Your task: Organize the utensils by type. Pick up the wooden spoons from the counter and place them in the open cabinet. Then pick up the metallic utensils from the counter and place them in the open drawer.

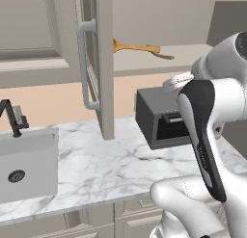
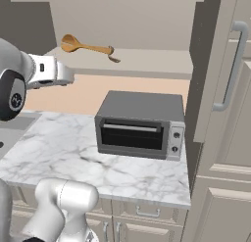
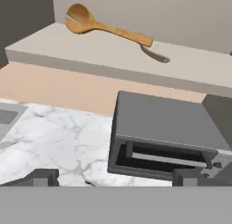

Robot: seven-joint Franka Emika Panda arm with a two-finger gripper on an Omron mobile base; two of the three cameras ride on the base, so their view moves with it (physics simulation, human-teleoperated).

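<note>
Wooden spoon [image 3: 107, 28] lies on the cabinet shelf [image 3: 113, 60], jaws seemingly wide apart, empty.

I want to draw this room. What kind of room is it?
It looks like a kitchen: a marble counter with a toaster oven, a sink and an open cabinet holding a wooden spoon.

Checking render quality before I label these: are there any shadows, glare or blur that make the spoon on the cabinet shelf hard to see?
Hand view: the wooden spoon is sharp, lit evenly, with part of another utensil at its handle end. Right base view: spoon clear, no glare; soft shading under the toaster oven. Left base view: the open cabinet door hides the spoon's bowl end; nothing is blurred.
</note>
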